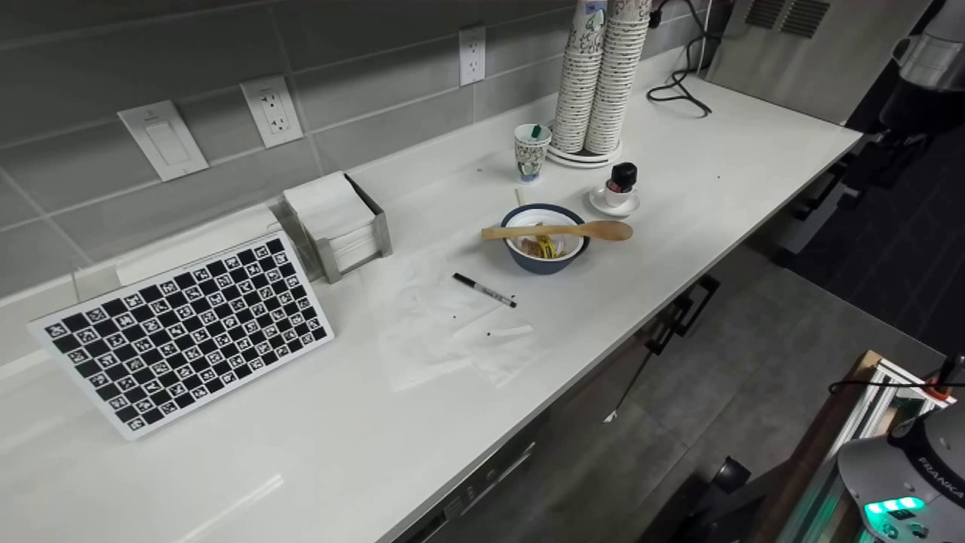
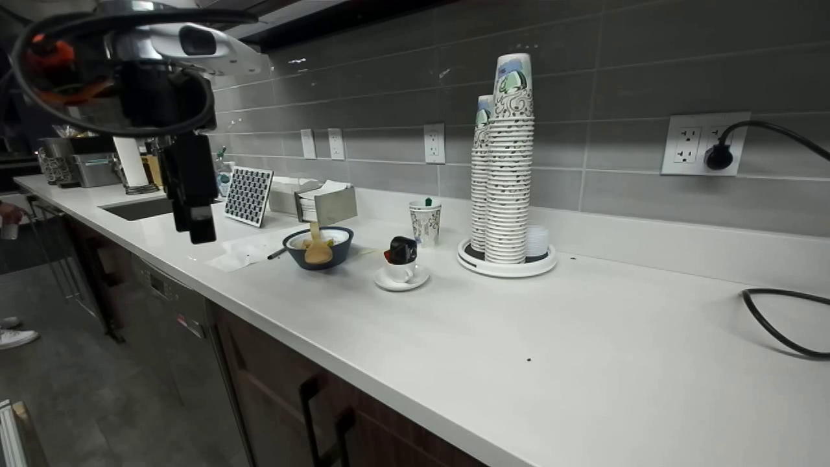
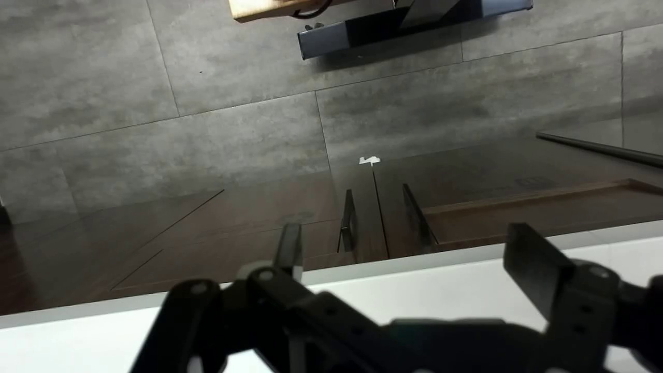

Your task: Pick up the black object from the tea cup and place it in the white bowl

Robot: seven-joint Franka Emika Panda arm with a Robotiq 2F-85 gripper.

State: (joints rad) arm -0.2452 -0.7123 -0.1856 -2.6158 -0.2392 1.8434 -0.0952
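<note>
The black object [image 1: 623,176] sits in the small white tea cup [image 1: 618,198] and sticks up above its rim; red shows beside it. The black object [image 2: 403,250] and tea cup [image 2: 400,271] also show in an exterior view, the cup upright on a white saucer. The white bowl [image 1: 539,264], dark blue outside, stands close to the cup with tan and yellow stuff inside; it also shows in an exterior view [image 2: 334,256]. My gripper [image 3: 409,259] is open and empty, its fingers wide apart above the counter's front edge. In an exterior view the gripper [image 2: 194,227] hangs well above the counter.
A wooden spoon [image 1: 558,231] lies across the bowl. Tall paper cup stacks [image 1: 599,83] and a single paper cup [image 1: 530,154] stand behind the tea cup. A black pen [image 1: 485,289], a napkin holder [image 1: 339,226] and a checkered board [image 1: 188,332] are farther along the counter.
</note>
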